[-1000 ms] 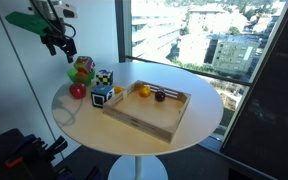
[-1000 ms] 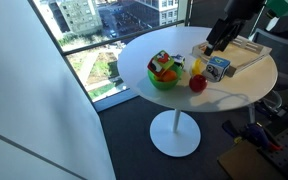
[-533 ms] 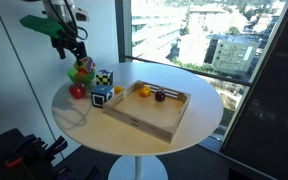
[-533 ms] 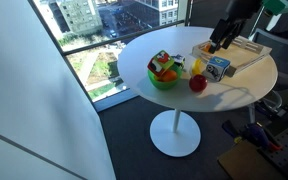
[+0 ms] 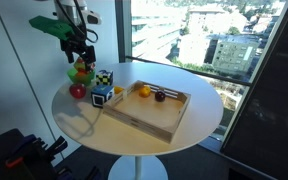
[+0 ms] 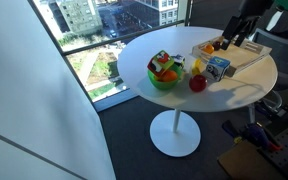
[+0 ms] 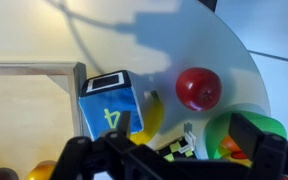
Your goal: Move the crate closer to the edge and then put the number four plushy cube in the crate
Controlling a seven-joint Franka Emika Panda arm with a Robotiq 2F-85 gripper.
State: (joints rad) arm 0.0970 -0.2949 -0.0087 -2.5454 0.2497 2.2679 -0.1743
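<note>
Round white table (image 5: 189, 128) below: we see our black gripper (image 5: 81, 52) hovering, jaws spread, blue plush number-four cube (image 7: 109, 112) beneath it beside the wooden crate (image 7: 29, 68).

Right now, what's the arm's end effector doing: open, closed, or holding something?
End effector: open, holding nothing, hanging above the number four cube.

The shallow wooden crate (image 5: 136, 121) lay flat on the white table (image 5: 84, 130), close to the edge. The blue plushy cube (image 7: 111, 112) stood outside the crate, just beside one corner. It showed a 4 on one face and a white, dark-bordered face next to it.
</note>
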